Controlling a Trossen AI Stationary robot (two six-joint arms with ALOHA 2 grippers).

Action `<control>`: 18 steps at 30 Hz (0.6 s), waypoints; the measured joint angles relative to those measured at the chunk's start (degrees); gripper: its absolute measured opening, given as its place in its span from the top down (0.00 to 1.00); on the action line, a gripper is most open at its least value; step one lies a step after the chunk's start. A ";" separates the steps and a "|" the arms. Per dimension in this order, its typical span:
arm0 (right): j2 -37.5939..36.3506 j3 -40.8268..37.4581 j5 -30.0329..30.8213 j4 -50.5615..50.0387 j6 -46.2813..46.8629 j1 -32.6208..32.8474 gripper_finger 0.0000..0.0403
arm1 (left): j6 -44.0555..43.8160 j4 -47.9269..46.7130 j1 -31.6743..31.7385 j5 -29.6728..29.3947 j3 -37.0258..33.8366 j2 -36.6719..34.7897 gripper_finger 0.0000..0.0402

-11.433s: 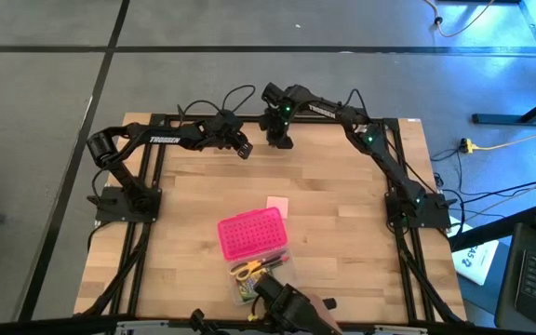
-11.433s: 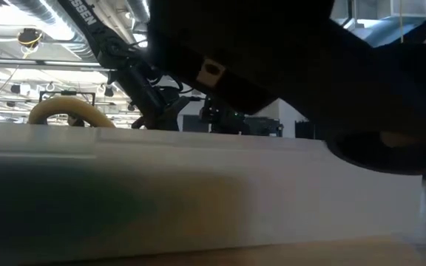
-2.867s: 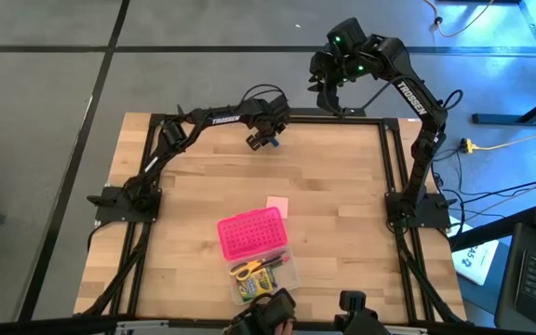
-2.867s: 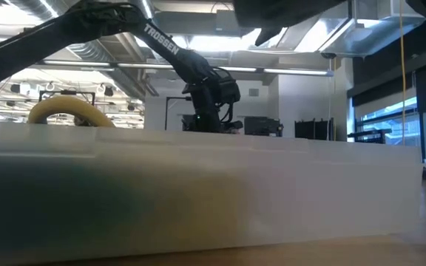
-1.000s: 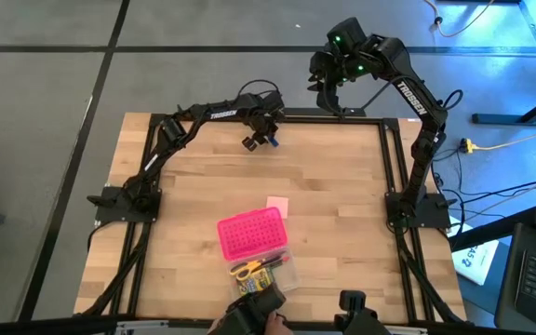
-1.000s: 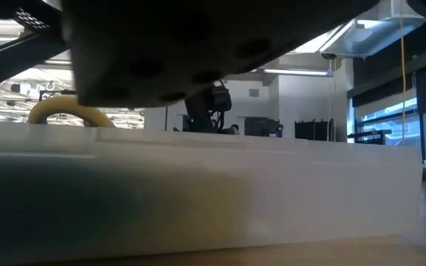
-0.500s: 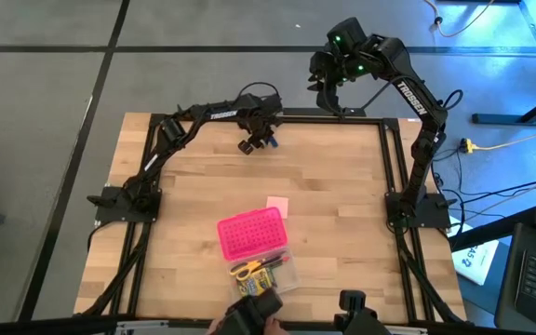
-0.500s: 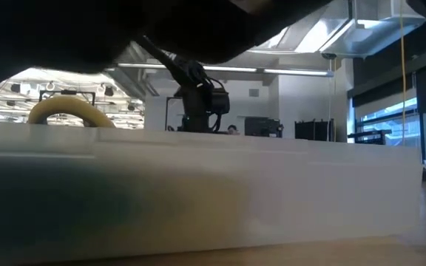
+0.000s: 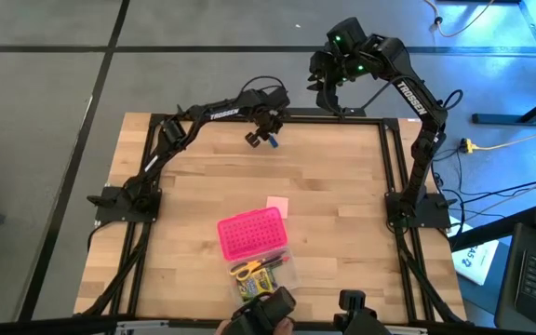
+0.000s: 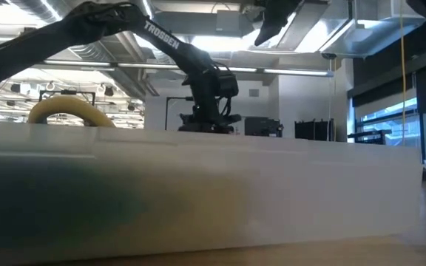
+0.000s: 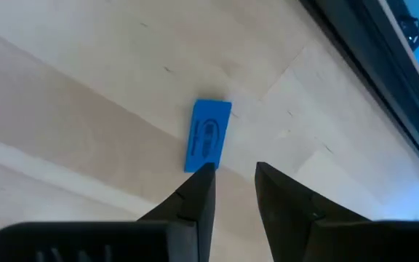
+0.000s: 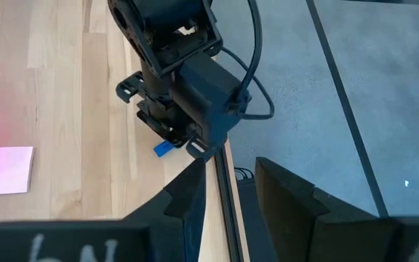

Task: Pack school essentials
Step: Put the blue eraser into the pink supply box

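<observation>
The left gripper point(image 9: 256, 138) is hanging over the far edge of the wooden table point(image 9: 194, 195), close to the black frame rail. Its fingers point(image 11: 197, 195) are sitting a small way apart, and they are holding nothing. Just past the fingertips, a tiny blue piece point(image 11: 207, 135) is lying flat on the wood, near one tip, but I cannot tell if it is touching.

The right gripper point(image 9: 327, 82) is waiting up high, past the table's far edge and over the gray floor. Its fingers point(image 12: 188, 196) are sitting a little way apart too, with nothing between them.

The middle of the table is showing lots of bare wood between the far edge and the things near the front. A bright pink dotted box point(image 9: 251, 232) is lying there with a clear half point(image 9: 287, 276) beside it. The yellow-handled scissors point(image 9: 247, 271) and the yellow-green crayon box point(image 9: 255, 285) are lying in the clear half. A pale pink square pad point(image 9: 277, 206) is lying on the wood just beside the pink box's far side.

At the front edge, a person's hand point(image 9: 268, 313) is reaching in close to the clear half.
</observation>
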 joint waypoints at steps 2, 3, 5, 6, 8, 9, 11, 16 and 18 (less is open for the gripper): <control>0.00 0.00 0.00 0.01 0.02 0.02 0.70 | -0.02 0.02 -0.36 -0.91 0.00 0.00 0.77; 0.00 0.00 0.00 -0.01 0.02 0.01 0.70 | -0.01 0.06 -0.60 -1.55 0.00 0.00 0.76; 0.00 0.00 0.00 0.01 0.00 0.02 0.70 | 0.00 0.07 -1.12 -2.99 0.00 0.00 0.76; 0.00 0.00 0.00 0.01 0.02 0.02 0.70 | 0.00 0.09 -1.37 -3.51 0.00 0.00 0.75; 0.00 0.00 0.00 0.01 0.00 0.02 0.70 | -0.09 0.15 -1.71 -3.90 0.00 0.00 0.75; 0.00 0.00 0.00 0.01 0.00 0.02 0.70 | -0.24 0.14 -1.81 -4.12 0.00 0.00 0.74; 0.00 0.00 0.00 0.01 0.01 0.01 0.70 | -0.05 0.15 -2.04 -5.04 0.00 -0.02 0.74; 0.00 0.00 0.00 0.01 0.01 0.00 0.70 | 0.46 0.79 -2.98 -4.84 0.00 -0.02 0.74; 0.00 0.00 0.00 0.01 0.02 0.02 0.70 | 1.77 1.29 -3.53 -4.03 0.00 -0.03 0.74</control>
